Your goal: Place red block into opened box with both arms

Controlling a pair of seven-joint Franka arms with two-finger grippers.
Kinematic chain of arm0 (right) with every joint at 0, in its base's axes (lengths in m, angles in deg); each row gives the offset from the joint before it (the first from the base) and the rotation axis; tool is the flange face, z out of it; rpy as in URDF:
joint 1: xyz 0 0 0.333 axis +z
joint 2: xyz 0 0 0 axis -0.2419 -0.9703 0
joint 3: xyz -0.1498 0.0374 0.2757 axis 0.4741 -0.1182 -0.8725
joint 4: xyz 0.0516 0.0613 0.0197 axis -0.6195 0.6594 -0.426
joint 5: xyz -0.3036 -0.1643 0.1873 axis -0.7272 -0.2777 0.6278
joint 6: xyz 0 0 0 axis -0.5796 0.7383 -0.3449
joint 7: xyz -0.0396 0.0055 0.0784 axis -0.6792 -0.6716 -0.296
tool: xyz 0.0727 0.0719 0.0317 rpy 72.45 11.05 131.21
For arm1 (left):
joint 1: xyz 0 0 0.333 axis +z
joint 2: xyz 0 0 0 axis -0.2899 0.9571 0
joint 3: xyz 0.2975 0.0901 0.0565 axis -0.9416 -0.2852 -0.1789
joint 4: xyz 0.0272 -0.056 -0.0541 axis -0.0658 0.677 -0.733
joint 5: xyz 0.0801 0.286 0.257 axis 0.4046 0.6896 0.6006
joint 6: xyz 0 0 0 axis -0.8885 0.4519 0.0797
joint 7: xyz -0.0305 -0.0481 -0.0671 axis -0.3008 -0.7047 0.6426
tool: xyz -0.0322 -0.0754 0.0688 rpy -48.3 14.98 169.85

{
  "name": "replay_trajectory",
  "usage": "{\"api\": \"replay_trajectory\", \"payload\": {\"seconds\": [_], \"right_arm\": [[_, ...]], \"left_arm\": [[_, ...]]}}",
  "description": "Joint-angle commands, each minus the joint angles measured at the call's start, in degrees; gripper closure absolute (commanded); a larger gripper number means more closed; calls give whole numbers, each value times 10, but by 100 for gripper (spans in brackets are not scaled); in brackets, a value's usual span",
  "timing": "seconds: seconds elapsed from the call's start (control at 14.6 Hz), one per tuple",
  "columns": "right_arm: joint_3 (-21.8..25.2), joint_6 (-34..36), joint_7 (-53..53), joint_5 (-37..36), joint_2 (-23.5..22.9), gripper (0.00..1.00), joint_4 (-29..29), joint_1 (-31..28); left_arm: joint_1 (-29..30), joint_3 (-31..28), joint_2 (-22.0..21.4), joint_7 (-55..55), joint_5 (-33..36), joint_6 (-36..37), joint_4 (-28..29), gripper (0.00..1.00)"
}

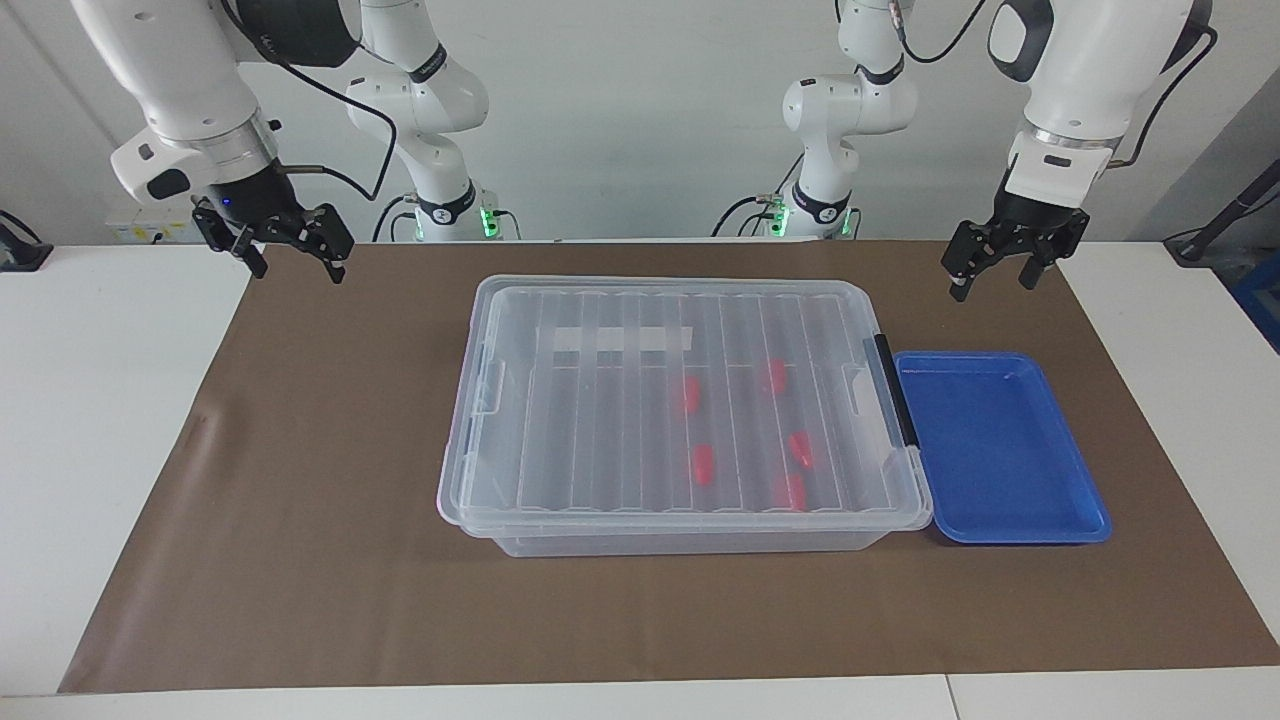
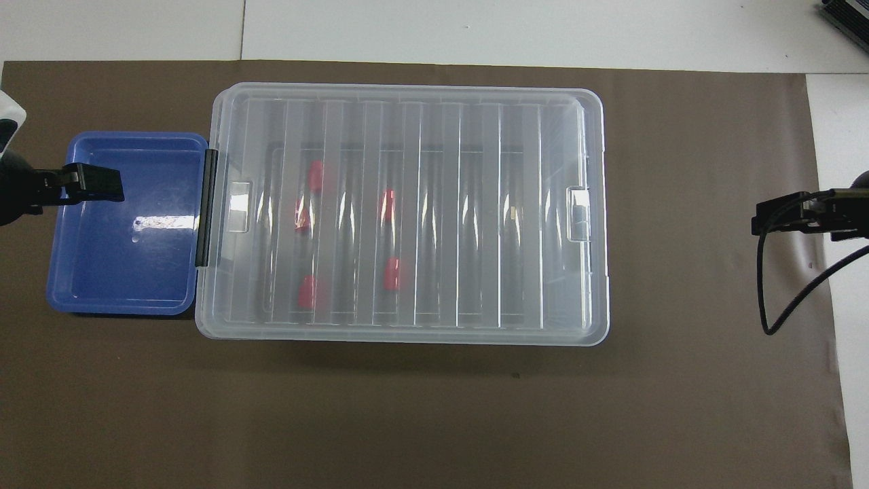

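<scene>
The box (image 1: 680,420) (image 2: 407,210) stands mid-mat with its ribbed clear lid on. Several red blocks lie inside it, seen through the lid, among them one red block (image 1: 704,463) (image 2: 392,273) and another red block (image 1: 776,375) (image 2: 316,175). They are toward the end with the black latch handle (image 1: 897,390) (image 2: 206,207). My left gripper (image 1: 992,287) (image 2: 88,185) hangs open in the air by the blue tray, holding nothing. My right gripper (image 1: 297,272) (image 2: 781,216) hangs open and empty over the mat's edge at the right arm's end.
An empty shallow blue tray (image 1: 1060,525) (image 2: 122,299) sits against the box's latch end, toward the left arm's end. A brown mat (image 1: 330,480) (image 2: 434,414) covers the table, with white tabletop (image 1: 100,420) at both ends.
</scene>
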Motion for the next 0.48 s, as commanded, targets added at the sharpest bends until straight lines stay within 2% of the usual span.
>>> {"api": "replay_trajectory", "payload": {"seconds": [0.0, 0.41], "right_arm": [[-4, 9, -6, -9, 2, 0, 0, 0], [-4, 8, -6, -9, 2, 0, 0, 0]], "left_arm": [[-6, -7, -3, 9, -9, 13, -7, 0], [-9, -7, -2, 7, -41, 12, -7, 0]]}}
